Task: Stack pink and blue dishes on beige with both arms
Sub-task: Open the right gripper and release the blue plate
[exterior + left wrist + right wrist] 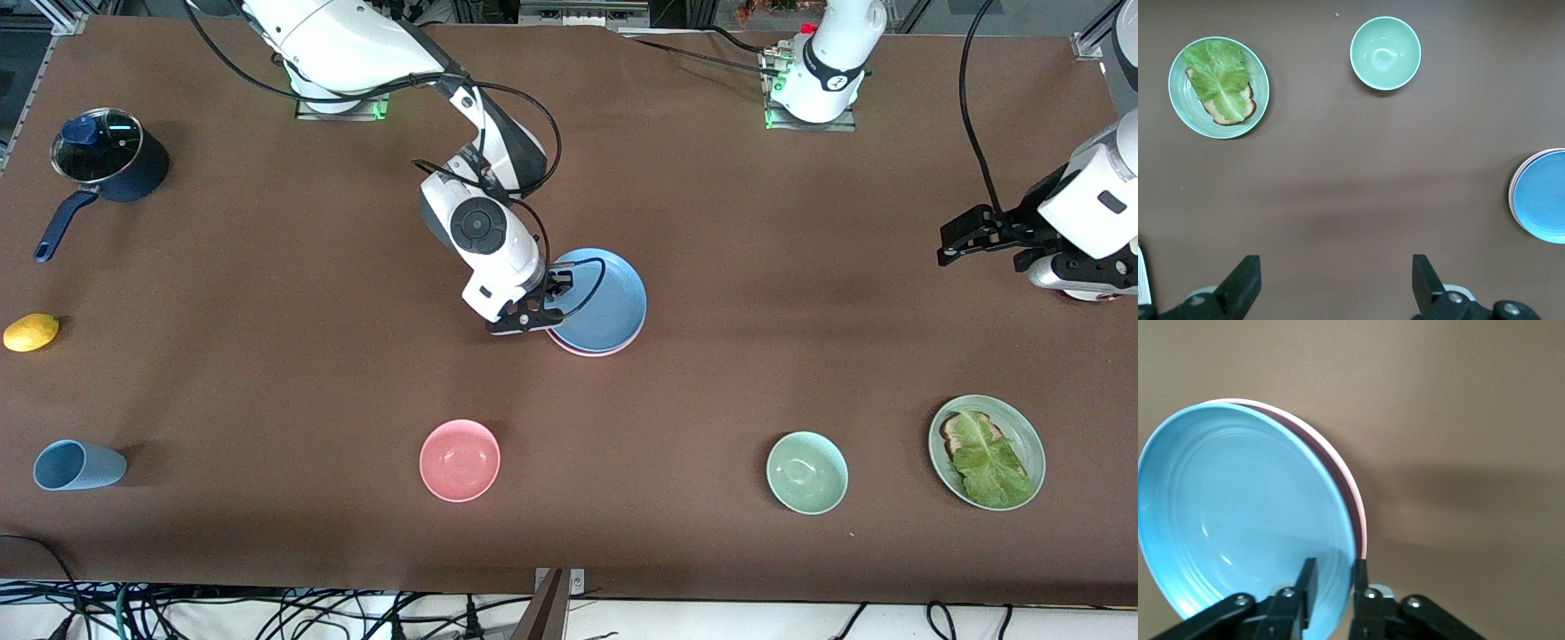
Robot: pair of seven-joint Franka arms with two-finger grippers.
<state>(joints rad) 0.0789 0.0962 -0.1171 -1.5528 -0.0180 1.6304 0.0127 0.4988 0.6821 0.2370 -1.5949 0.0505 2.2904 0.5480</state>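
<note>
The light blue plate lies on top of the pale pink plate, whose rim shows as a thin crescent on the side nearer the front camera. My right gripper is opening at the blue plate's rim at the edge toward the right arm's end. One finger is inside the blue plate, the other outside, against the pink rim. The blue plate looks slightly tilted over the pink one. The beige plate is hidden. My left gripper waits open in the air over the left arm's end of the table, its fingers wide apart.
A pink bowl, a pale green bowl and a green plate with bread and lettuce stand nearer the front camera. A blue cup, a lemon and a lidded dark pot are at the right arm's end.
</note>
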